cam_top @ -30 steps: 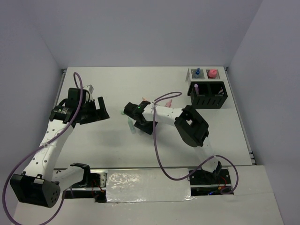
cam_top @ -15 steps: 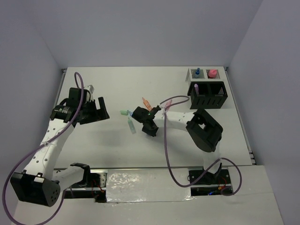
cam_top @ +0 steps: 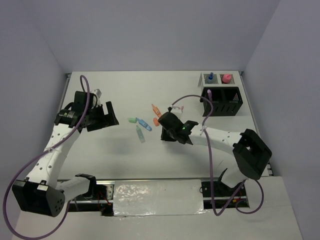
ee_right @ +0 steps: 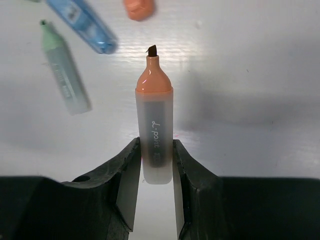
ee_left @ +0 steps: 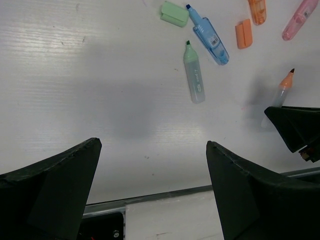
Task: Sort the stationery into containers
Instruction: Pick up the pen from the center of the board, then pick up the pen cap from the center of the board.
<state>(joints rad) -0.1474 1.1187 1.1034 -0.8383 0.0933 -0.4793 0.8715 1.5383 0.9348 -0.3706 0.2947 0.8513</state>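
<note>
White counter (cam_top: 125,90) under pale walls carries a loose scatter of stationery near its middle, with the black organiser (cam_top: 222,101) and the white mesh tray (cam_top: 218,79) off at 2 o'clock. One item is in hand: the right claw (ee_right: 156,146) is clenched on an uncapped orange highlighter (ee_right: 155,115), gripping its clear barrel with the tip pointing away from the wrist. The left claw (ee_left: 150,190) hangs released and empty toward 9 o'clock. Lying on the counter are a green marker (ee_left: 193,75), a blue marker (ee_left: 210,35), a green cap (ee_left: 175,13) and an orange cap (ee_left: 244,33). I judge this the carry stage; next the arm must swing toward 1 o'clock, to a compartment, and let go above it. From overhead the highlighter is hidden under the claw, its rear end sticks out below the fingertips, and which cell suits it is unclear.
</note>
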